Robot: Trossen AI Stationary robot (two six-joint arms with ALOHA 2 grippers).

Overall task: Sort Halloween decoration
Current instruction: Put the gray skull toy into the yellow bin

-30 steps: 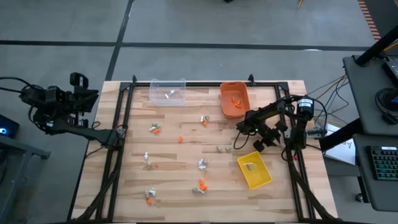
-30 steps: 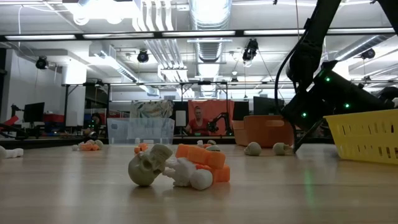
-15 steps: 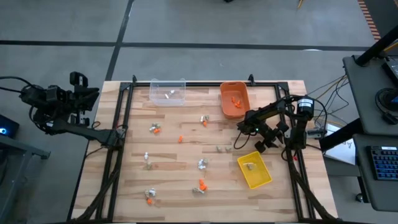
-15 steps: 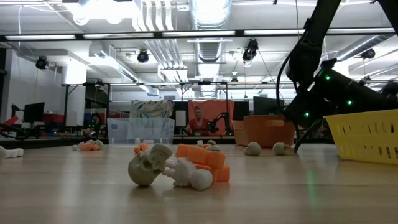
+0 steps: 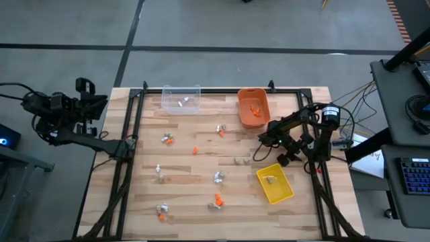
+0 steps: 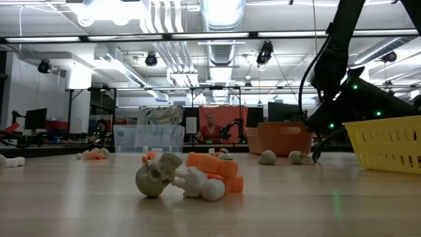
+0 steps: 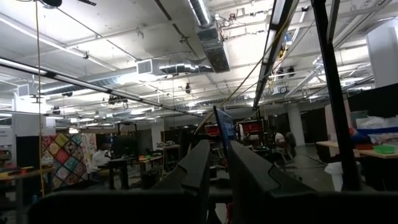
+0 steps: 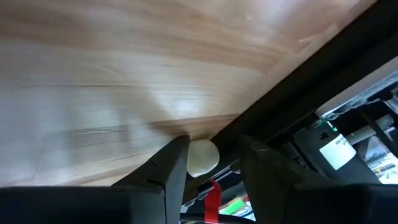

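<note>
Tiny orange, white and tan Halloween decoration pieces lie scattered on the wooden table, e.g. a group [image 5: 166, 139], another [image 5: 217, 199] and a tan pair [image 5: 238, 160]. A skull-like piece with orange and white ones [image 6: 187, 178] lies close in the low view. My right gripper [image 5: 301, 155] hangs low over the table's right part, between the orange bin [image 5: 253, 117] and the yellow bin [image 5: 282, 191], open [image 8: 208, 158]. A pale round trinket [image 8: 203, 157] sits between its fingers. My left gripper [image 7: 221, 163] is raised off the table's left edge, shut and empty. My right gripper has the pale round trinket between its two fingers, close against one finger [image 8: 175, 163], with a gap showing toward the other. I cannot tell whether the fingers touch it.
A clear bin [image 5: 181, 107] stands at the far edge, left of the orange bin. Each bin has a few pieces in it. A dark frame rail [image 5: 310, 154] runs along the table's right side, close behind my right arm. Bare wood lies in the table's middle.
My right arm has edged a little toward the table's near edge. The trinkets on the table lie where they were.
</note>
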